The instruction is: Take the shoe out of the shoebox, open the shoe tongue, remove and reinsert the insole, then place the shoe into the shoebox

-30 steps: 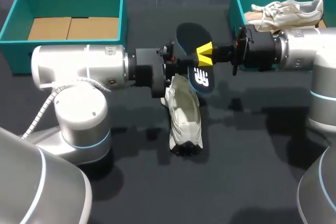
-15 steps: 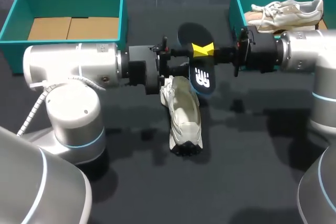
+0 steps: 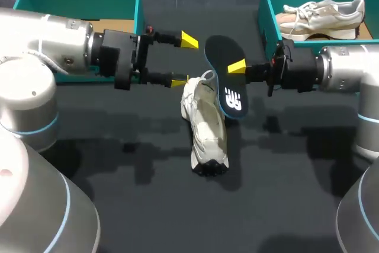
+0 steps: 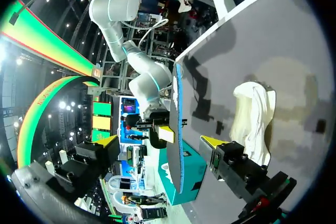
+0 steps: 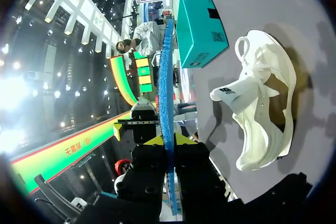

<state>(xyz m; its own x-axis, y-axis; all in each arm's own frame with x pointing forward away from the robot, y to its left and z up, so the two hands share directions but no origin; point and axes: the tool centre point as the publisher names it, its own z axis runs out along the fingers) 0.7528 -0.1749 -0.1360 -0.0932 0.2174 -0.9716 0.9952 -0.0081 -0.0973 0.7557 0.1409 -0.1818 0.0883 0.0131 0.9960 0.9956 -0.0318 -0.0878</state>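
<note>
Now that the left gripper [image 3: 184, 60] has drawn back from the insole, fingers wide and empty, the right gripper [image 3: 236, 67] alone pinches the dark insole [image 3: 227, 92] over the white shoe [image 3: 205, 128] lying on the table [image 3: 284, 176], so reinsertion looks next.

White shoe [image 3: 206, 125] lies on table [image 3: 284, 194] — dark insole [image 3: 225, 84] held above

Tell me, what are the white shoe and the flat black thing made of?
The white shoe looks like soft matte fabric, maybe mesh: it creases and slumps. The insole is probably foam with a cloth top: thin, dull black, blue along its edge.
</note>
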